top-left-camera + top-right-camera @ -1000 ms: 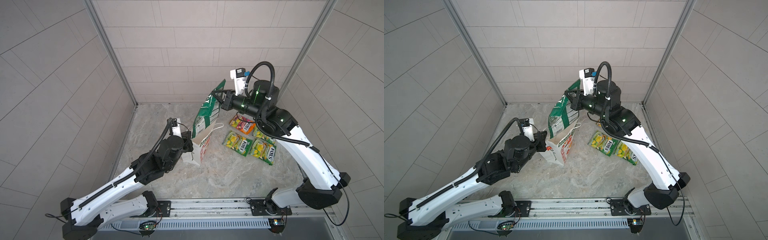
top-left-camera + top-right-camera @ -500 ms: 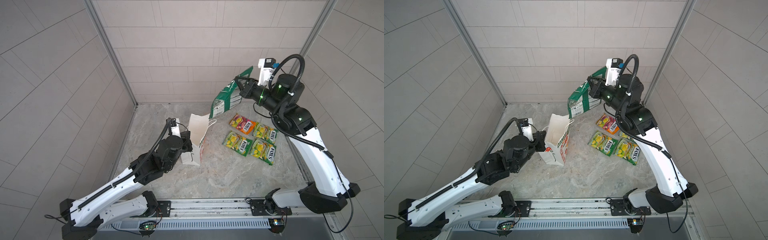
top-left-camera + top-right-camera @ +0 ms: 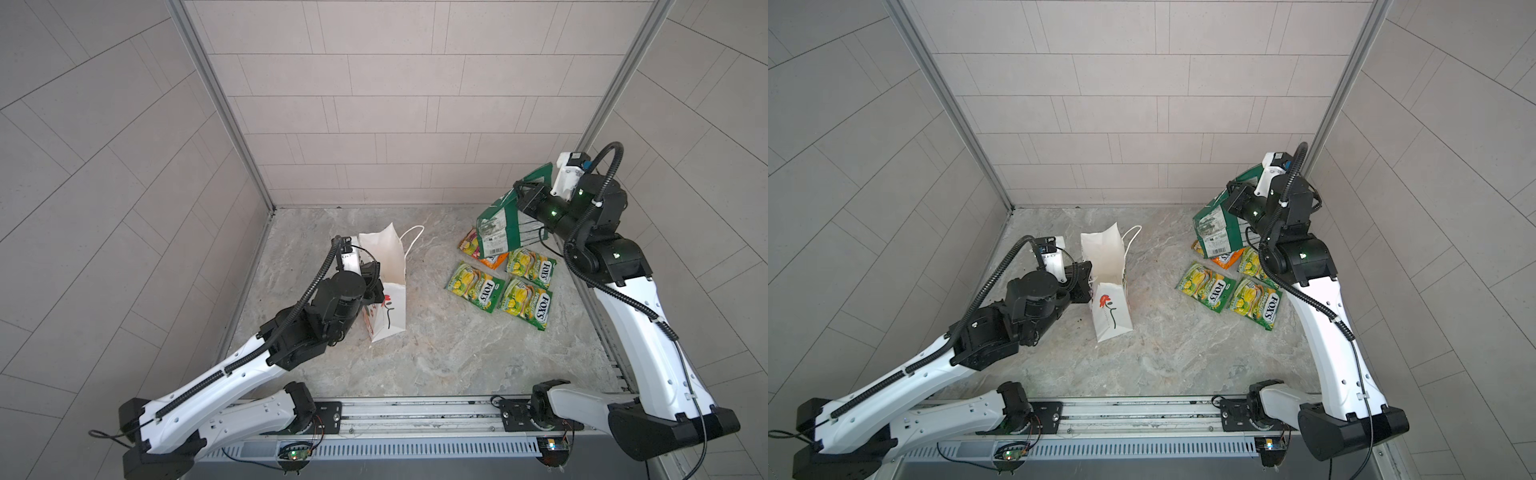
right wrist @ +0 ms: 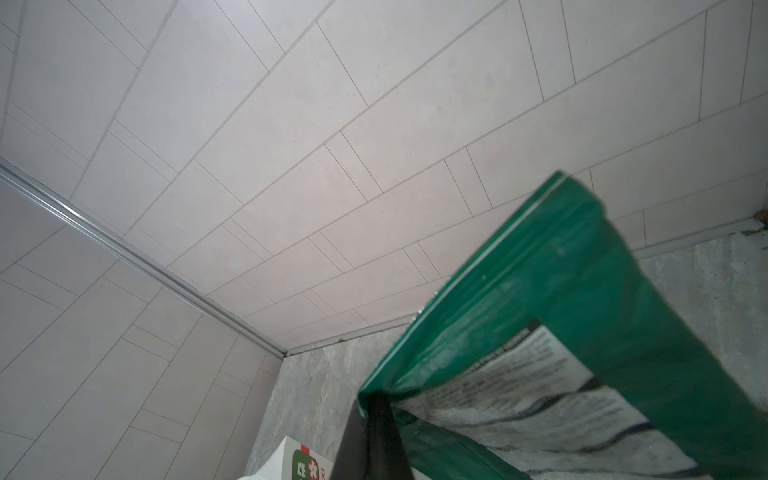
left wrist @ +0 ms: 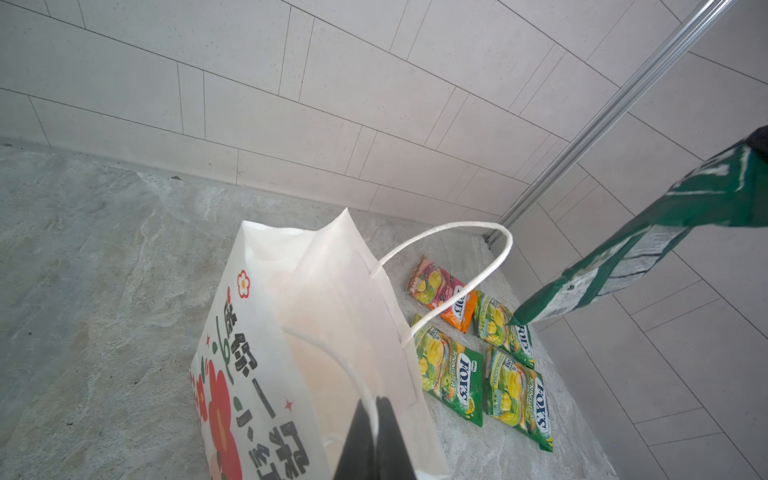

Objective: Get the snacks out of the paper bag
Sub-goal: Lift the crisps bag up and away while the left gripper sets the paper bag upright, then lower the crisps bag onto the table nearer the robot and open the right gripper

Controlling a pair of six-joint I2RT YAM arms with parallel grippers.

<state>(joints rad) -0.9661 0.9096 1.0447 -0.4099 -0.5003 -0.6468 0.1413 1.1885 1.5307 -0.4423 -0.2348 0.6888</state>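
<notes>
Grey marbled tabletop (image 3: 415, 361), pale tiled walls on three sides. We note the paper bag (image 3: 390, 320) standing upright left of centre in both top views, its mouth open and a red flower on its front face.

Left gripper (image 5: 376, 409) sits at the bag's rim, on the side toward its own arm. Its jaws are pressed together with the near handle (image 5: 332, 353) pinched between them; the white cord runs straight into the fingertips. The far handle (image 5: 478, 232) loops free off the opposite rim.

Right gripper (image 4: 376, 405) is raised near the back right corner, jaws clamped tight on the top edge of the green crisp bag (image 3: 496, 230). We see the crisp bag hanging down and away from this claw toward the table's middle, its printed back panel facing the top cameras. It is wholly outside the paper bag and well apart from it.

Four small packets lie flat under the hanging crisp bag in a close two-by-two cluster. The orange-pink packet (image 5: 442, 293) is at the back, partly covered by the crisp bag in both top views. The three yellow-green packets (image 3: 525, 303) fill the other places. The crisp bag's lower corner overlaps them in the left wrist view; we cannot tell whether it touches.
</notes>
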